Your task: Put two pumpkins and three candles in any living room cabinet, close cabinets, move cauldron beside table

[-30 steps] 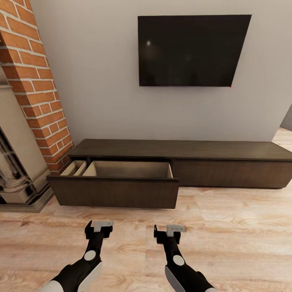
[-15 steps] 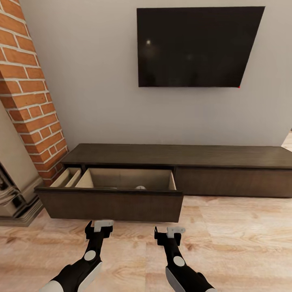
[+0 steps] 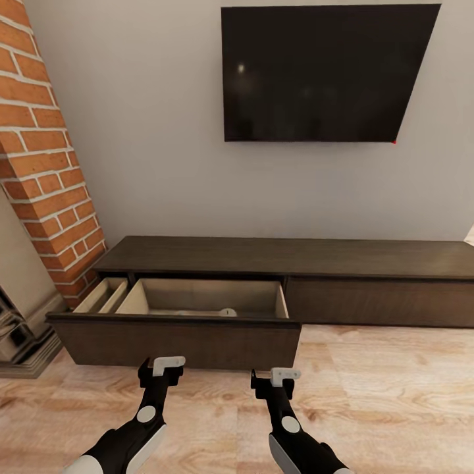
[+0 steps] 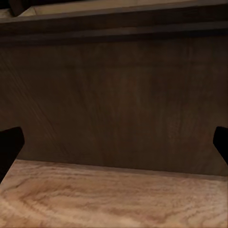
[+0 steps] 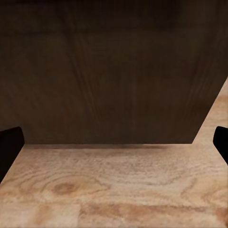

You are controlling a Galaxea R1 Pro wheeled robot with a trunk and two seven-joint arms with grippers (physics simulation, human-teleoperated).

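At the far left the brick chimney breast (image 3: 46,171) and the pale fireplace surround (image 3: 20,309) are sliding out toward the edge of the head view, which tells that the robot's base has been rolling closer to the wall over the last second; the whole picture has shifted, not the furniture. Next along, the cabinet (image 3: 368,260) is sitting against the grey wall with its left drawer (image 3: 178,339) standing pulled out, now looming larger and nearer than a second ago, and a small pale rounded object (image 3: 227,312) is peeking over the drawer's front edge inside the pale wood compartment; what it is cannot be told. The left gripper (image 3: 162,368) is hovering low just before the drawer front, its dark fingers (image 4: 10,145) spread wide in the wrist view with nothing between them. The right gripper (image 3: 278,379) is holding likewise, fingers (image 5: 10,142) parted and empty, facing the drawer's right end above the wood floor (image 3: 382,388). Above the cabinet the dark television (image 3: 322,72) is hanging on the wall. With both claws empty at an open drawer, the approach probably means pushing it shut is next.
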